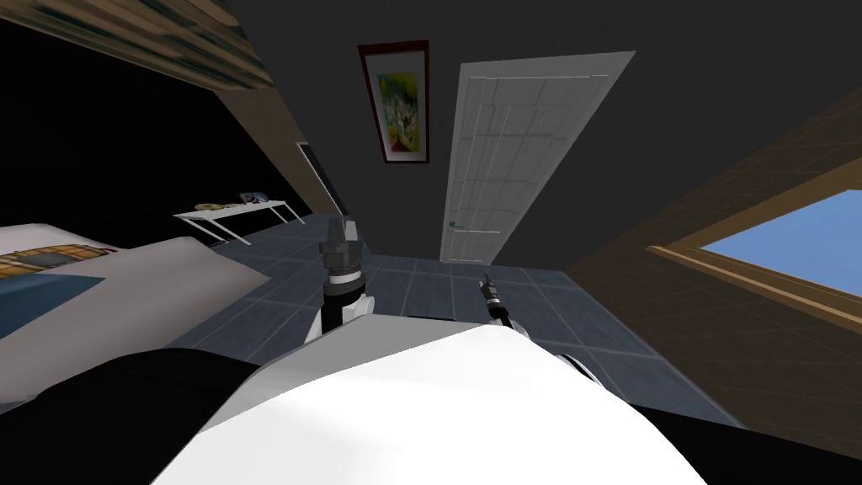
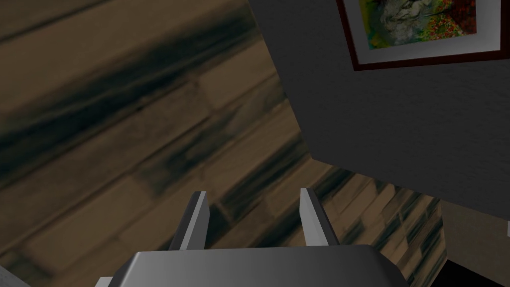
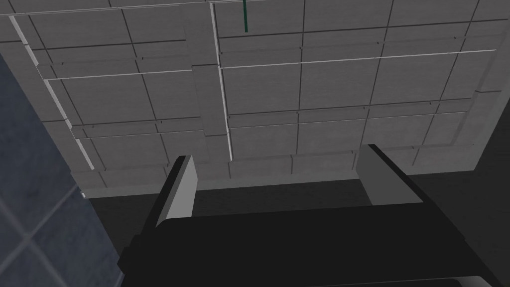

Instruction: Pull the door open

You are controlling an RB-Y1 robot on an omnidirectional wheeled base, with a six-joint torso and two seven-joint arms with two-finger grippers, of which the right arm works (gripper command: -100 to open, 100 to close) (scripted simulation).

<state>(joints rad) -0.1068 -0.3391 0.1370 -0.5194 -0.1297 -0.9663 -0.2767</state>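
**Door ahead, both grippers empty**

Head view: white panelled door [image 1: 522, 151] is set in the dark grey wall straight ahead, across the blue-grey tile floor [image 1: 421, 286]. Small handle [image 1: 455, 225] low on its left edge, framed picture [image 1: 396, 101] just left of it. Left gripper [image 1: 343, 229] and right gripper [image 1: 486, 282] are both well apart from the door. White counter [image 1: 236, 215] and bed [image 1: 126, 261] at left, window [image 1: 783, 244] at right.

Left wrist view: fingers [image 2: 196, 219] apart, holding nothing.

Right wrist view: fingers [image 3: 179, 189] apart, nothing between them, aimed at the door panels; thin green handle far beyond the fingertips
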